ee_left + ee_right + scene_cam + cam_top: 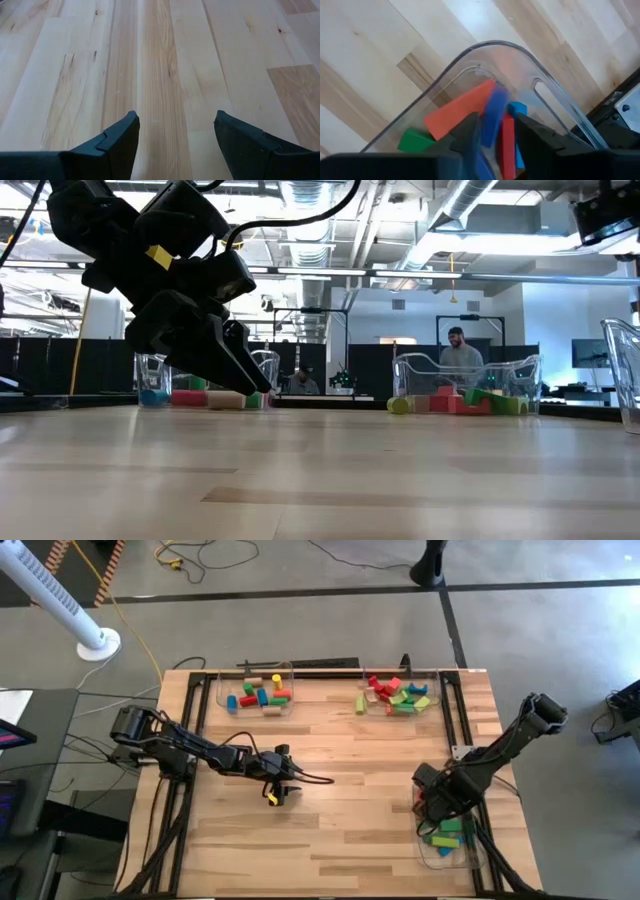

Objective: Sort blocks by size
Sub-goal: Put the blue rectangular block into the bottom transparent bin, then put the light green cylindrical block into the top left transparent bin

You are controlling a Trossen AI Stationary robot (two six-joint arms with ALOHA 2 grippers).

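Right gripper (495,131) over tray (470,55), fingers loosely around blue block (492,120); left gripper (175,145) apart, empty; blocks likely light, rigid, smooth; grip across flat sides.

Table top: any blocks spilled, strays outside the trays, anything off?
Nothing stands out. No blocks lie loose on the table; they sit in the far-left tray, the far-right tray and the near-right tray. The right gripper is over the near-right tray with a blue block between its fingers.
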